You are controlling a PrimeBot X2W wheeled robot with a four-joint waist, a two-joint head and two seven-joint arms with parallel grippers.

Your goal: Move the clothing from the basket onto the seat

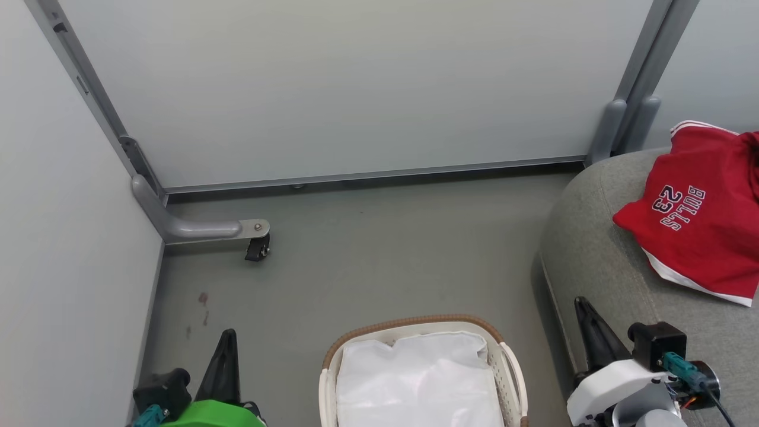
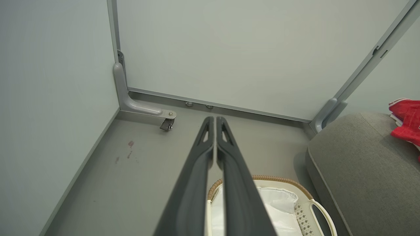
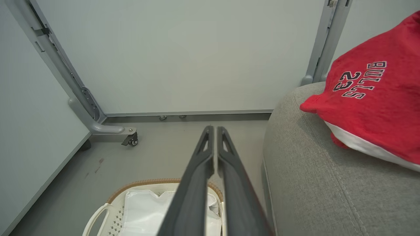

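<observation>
- The red "BULLS 23" garment point(image 1: 694, 231) lies on the grey couch point(image 1: 593, 261).
- The white basket point(image 1: 409, 324) stands beside the couch, with a white sheet point(image 1: 415, 379) inside.
- The left gripper point(image 1: 227, 335) has its fingers pressed together and holds nothing.
- The right gripper point(image 1: 582, 303) is closed too, also empty.

Red clothing point(image 1: 705, 237) rumpled on grey seat point(image 1: 599, 261); basket point(image 1: 510, 362) white-lined.

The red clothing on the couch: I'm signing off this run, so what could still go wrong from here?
1. The clothing lies bunched near the seat's rounded end; it might slip off if nudged.
2. The right gripper, shut, sits close to the seat's edge; a swing could bump it or snag cloth.
3. The white sheet lying in the basket could be mistaken for clothing.
</observation>
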